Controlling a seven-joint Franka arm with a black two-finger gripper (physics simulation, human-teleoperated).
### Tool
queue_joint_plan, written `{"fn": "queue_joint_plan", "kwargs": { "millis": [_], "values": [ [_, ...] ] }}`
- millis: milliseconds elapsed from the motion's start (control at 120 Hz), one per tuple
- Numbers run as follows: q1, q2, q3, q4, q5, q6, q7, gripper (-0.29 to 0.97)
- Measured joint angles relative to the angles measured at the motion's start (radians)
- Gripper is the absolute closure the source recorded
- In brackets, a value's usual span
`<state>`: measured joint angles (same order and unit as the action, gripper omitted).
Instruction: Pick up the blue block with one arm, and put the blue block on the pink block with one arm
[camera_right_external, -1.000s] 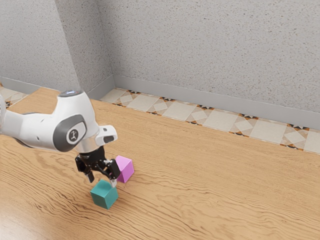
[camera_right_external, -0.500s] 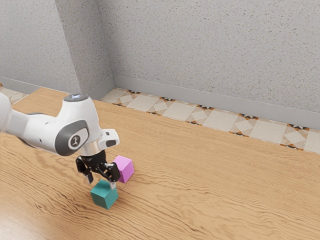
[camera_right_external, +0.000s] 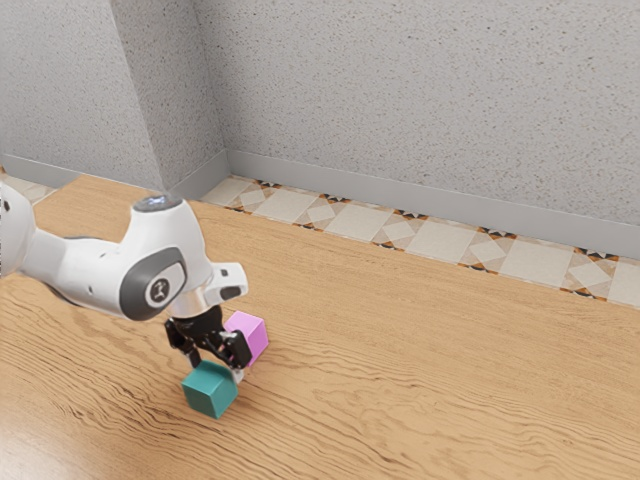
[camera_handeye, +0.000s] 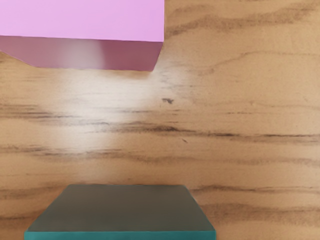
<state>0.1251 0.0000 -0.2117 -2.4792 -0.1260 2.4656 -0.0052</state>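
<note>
Blue block (camera_right_external: 208, 390), teal in shade, is sitting on the wooden table (camera_right_external: 420, 380) in the exterior view, just beside the pink block (camera_right_external: 250, 337) and nearer the camera; the white arm (camera_right_external: 110, 275) is reaching in from the exterior view's left, its forearm sloping down and its hand pointing straight at the tabletop; the gripper (camera_right_external: 213, 366) is hovering right over the blue block with its fingers standing apart, clamping nothing. In the wrist view the blue block (camera_handeye: 120, 210) is lying directly under the hand, its side face shaded; the pink block (camera_handeye: 82, 30) is sitting beyond it, bare table (camera_handeye: 240, 125) showing between them.
</note>
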Motion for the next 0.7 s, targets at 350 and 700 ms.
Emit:
{"fn": "queue_joint_plan", "kwargs": {
  "millis": [350,700],
  "values": [
    [-0.023,0.013,0.0,-0.009,-0.012,0.011,0.032,0.0],
    [0.025,0.051,0.001,-0.023,-0.067,0.033,0.041,0.09]
  ]
}}
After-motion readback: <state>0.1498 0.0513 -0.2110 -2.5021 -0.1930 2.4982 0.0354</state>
